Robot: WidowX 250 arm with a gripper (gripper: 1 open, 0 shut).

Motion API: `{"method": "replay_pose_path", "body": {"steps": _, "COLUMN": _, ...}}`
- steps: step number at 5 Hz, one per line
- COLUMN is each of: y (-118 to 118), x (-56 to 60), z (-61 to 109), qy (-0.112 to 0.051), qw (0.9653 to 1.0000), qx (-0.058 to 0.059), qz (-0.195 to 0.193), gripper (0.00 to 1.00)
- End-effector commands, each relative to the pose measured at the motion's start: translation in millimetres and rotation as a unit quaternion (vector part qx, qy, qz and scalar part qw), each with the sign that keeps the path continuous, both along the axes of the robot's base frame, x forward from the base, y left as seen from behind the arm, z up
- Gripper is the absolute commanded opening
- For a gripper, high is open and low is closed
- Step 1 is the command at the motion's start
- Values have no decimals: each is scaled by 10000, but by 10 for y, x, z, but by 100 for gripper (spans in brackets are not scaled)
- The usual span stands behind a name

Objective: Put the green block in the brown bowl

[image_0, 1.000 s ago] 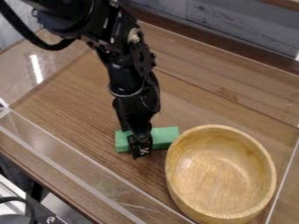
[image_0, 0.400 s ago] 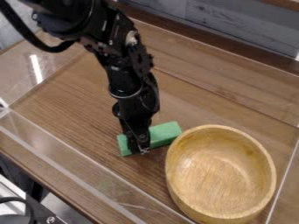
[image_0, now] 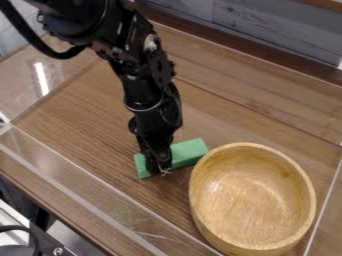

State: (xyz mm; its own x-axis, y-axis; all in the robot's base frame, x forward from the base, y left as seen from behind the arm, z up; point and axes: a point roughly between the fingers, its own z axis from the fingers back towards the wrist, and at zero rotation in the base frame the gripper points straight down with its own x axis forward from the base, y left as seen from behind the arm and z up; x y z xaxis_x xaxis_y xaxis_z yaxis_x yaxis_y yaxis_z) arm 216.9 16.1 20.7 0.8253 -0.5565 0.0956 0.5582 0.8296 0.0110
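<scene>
**Gripper clamped on green block, bowl empty**

Wood-grain tabletop [image_0: 254,95] fills most of the view, dark brown, planks running diagonally. Clear acrylic wall [image_0: 80,185] fences the near and left edges; it throws a few pale reflections onto the wood. Grey surface shows beyond the far edge, top right.

Black robot arm [image_0: 127,55] comes in from the top left, cables looped off its upper part, and drops near-vertical to the table. Lower links are stacked straight above the work point.

Brown bowl [image_0: 305,180] sits lower right: round, shallow, light tan wood with visible grain and a thick rim. Upright, flat on the table, nothing inside it. Its left rim is just beside the block, with no strip of table showing between them at the block's right end; whether they touch I can't tell.

Gripper [image_0: 158,168] points straight down, fingertips at table level. Jaws are closed onto the green block [image_0: 185,152], pinching its left portion. Fingers cover that end, so the exact contact line is hidden.

Green block is a small flat mint-green bar, lying on the tabletop at a slight angle, right end pointing up and toward the bowl. It looks flat on the wood, not lifted. Only its right end and a sliver at lower left are visible past the fingers.

Block is on the table left of the bowl, outside it.
</scene>
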Motion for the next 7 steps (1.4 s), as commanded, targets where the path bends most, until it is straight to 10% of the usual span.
{"method": "replay_pose_path", "body": {"steps": 1, "y": 8, "x": -67, "z": -42, "qy": 167, "qw": 9997, "qx": -59, "qz": 144, "gripper": 0}}
{"method": "replay_pose_path", "body": {"steps": 7, "y": -20, "x": -237, "z": 55, "qy": 729, "qw": 9954, "qx": -180, "qz": 591, "gripper": 0}}
